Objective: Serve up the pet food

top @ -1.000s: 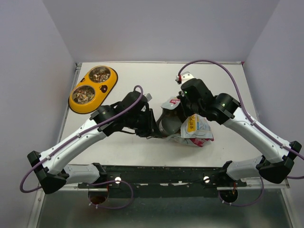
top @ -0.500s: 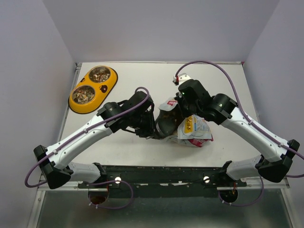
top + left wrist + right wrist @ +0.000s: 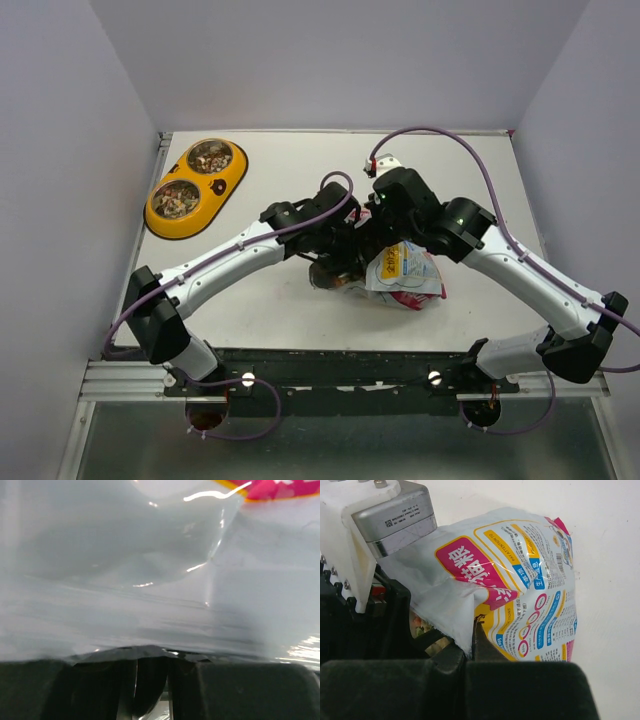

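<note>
The pet food pouch (image 3: 405,272) lies on the table (image 3: 300,160), well apart from the yellow bowl (image 3: 232,178), and we see bits of food (image 3: 420,625) inside its open mouth. Our right gripper (image 3: 469,647) pinches the edge of that mouth tight; our left gripper (image 3: 335,262) is pressed against the shiny film, and we cannot tell if it holds anything. If the slippery film slides out of the pinch, the pouch may flop and spill food on the table

Glossy crinkled foil pouch (image 3: 520,570), matt white table (image 3: 300,170), yellow plastic bowl (image 3: 237,168)
</note>
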Controlling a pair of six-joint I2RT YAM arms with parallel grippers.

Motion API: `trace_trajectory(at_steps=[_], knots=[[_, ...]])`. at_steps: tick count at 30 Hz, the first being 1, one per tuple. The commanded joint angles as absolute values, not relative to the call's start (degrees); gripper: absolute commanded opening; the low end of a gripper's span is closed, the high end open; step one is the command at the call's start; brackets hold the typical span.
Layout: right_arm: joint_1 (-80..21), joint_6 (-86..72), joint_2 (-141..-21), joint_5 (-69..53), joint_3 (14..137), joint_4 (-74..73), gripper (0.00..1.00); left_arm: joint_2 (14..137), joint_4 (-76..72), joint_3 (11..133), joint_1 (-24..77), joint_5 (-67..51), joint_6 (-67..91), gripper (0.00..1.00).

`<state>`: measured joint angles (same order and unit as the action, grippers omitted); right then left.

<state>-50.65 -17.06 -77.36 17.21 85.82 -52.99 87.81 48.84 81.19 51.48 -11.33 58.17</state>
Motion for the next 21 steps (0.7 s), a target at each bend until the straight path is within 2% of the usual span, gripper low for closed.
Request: trace_trajectory(at_steps=[1, 6, 13, 21], knots=[[-51.2, -19.7, -74.8, 16.4, 86.2, -44.2, 0.01, 90.5, 39.1, 80.0, 50.8, -14.3, 55.8, 0.0], [-51.2, -20.0, -73.1, 19.7, 85.0, -44.9, 0.01, 82.6, 21.1, 68.1, 50.3, -18.5, 54.4, 0.0], [-51.3, -20.4, -72.3, 22.7, 84.9, -45.7, 0.01, 70.2, 7.6, 53.1, 49.8, -22.2, 54.3, 0.0], [-51.3, -19.3, -72.7, 24.3, 84.9, -46.4, 0.01, 59.2, 12.0, 49.2, 49.6, -19.7, 53.4, 0.0]])
